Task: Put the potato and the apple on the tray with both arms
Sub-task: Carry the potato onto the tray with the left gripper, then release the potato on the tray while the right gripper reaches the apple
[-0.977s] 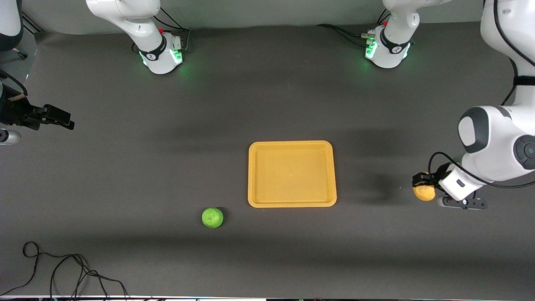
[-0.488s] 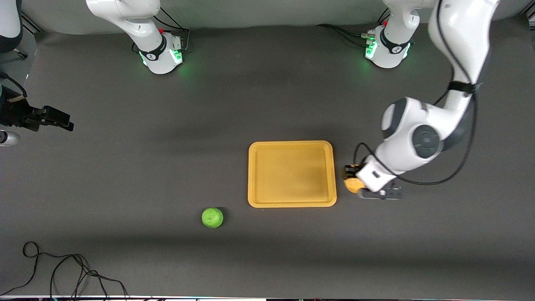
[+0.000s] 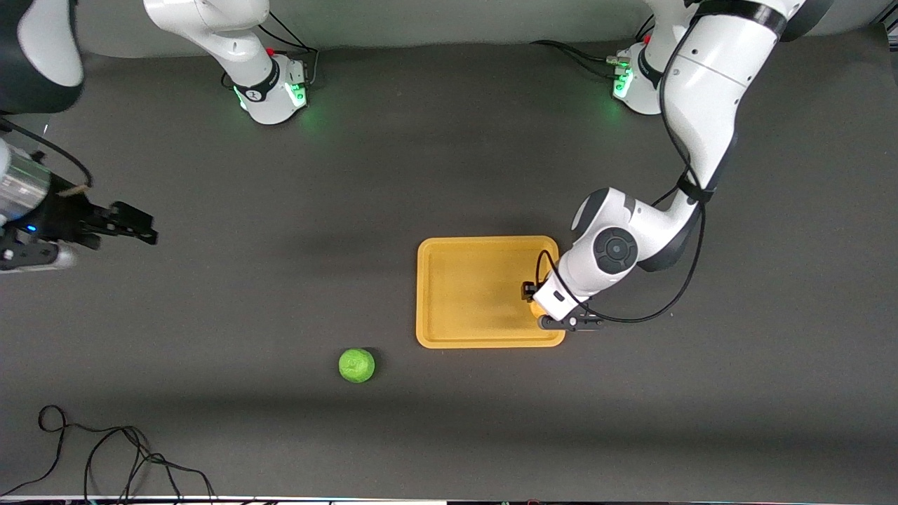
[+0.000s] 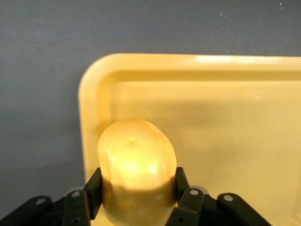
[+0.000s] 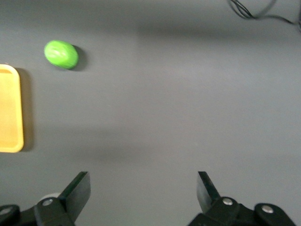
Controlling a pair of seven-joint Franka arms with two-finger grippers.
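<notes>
Potato (image 4: 135,174): I saw it clamped in the left gripper (image 3: 534,300), over the tray's (image 3: 449,280) edge toward the left arm's end.
Apple (image 3: 356,365): on the table, near the tray's corner.
Right gripper (image 3: 130,228): I had it spread wide, empty, over bare table.

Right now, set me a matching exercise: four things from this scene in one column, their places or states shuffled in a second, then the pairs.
1. potato
2. apple
3. left gripper
4. right gripper

A. fingers open, holding nothing
B. on the table, nearer the front camera than the tray
C. clamped between fingers above the tray
D. holding something, over the tray's edge

Pairs: 1-C, 2-B, 3-D, 4-A
</notes>
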